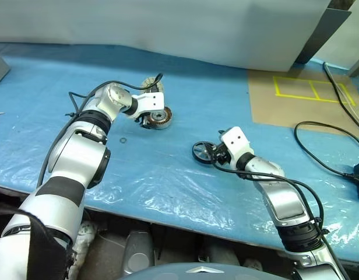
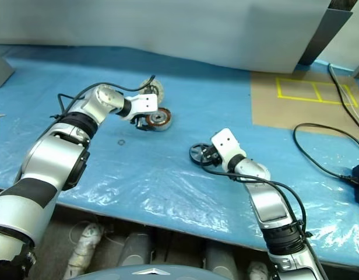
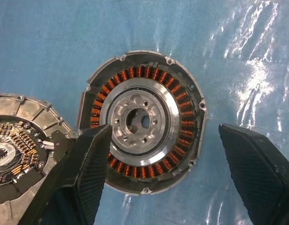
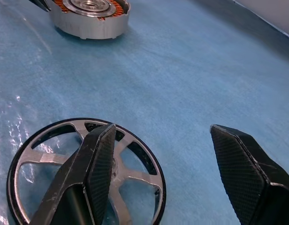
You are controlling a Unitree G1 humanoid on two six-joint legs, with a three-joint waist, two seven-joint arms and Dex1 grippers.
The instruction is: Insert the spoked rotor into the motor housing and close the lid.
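Two claws, both with fingers spread and nothing gripped. My right claw (image 4: pixel 156 173) hangs low over the spoked rotor (image 1: pixel 201 151), one finger (image 4: pixel 95 164) above its spokes and the other out over bare blue bench (image 1: pixel 185 111). If I close from here I judge I'd pinch across a spoke or catch only one side of the dark rim, and the wheel could skid on the plastic sheet or tip up on edge.

My left claw (image 3: pixel 158 173) sits just above the motor housing (image 3: pixel 142 123), one finger (image 3: pixel 90 164) over its copper windings, the other well clear of the casing. Coming down any further risks scraping those windings or nudging the housing against the lid (image 3: pixel 22 150), which lies touching it on one side.

The rotor lies flat near the bench's middle, hub axis pointing straight up; being round it has no long axis. The housing also lies flat, open face up, further back and well apart from the rotor. The lid rests inside-up, showing ribs and what looks like a circuit board
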